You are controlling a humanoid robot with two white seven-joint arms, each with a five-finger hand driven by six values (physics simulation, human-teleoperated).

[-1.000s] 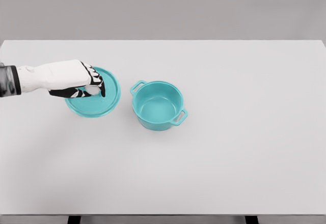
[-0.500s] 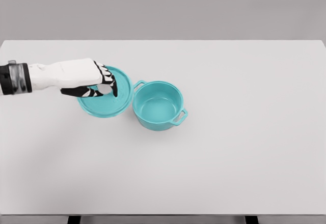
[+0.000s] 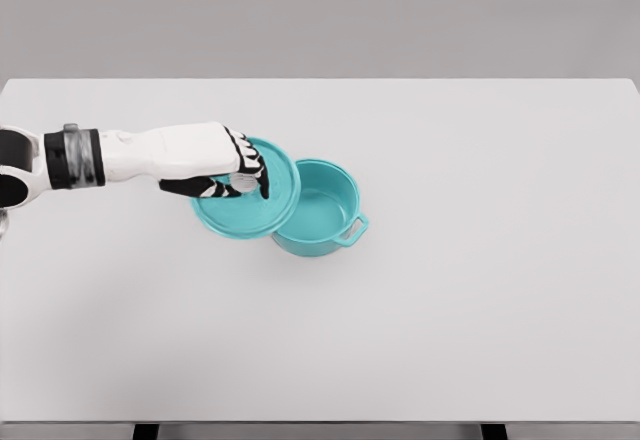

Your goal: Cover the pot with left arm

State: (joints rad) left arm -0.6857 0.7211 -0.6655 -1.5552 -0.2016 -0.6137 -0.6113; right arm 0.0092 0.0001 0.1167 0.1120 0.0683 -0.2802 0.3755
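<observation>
We are losing the knob of the lid [image 3: 247,206] under the curled fingers of the left hand [image 3: 215,167], so the exact contact there is staying hidden. The lid is covering the left part of the pot [image 3: 322,210], hiding its left handle and near rim. The left arm is running off the picture's left edge, and the table [image 3: 450,310] is getting cropped at the sides.

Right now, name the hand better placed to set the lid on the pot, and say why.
Left. The left hand already grips the teal lid, whose right edge overlaps the left side of the open pot. No right arm is in view.
</observation>
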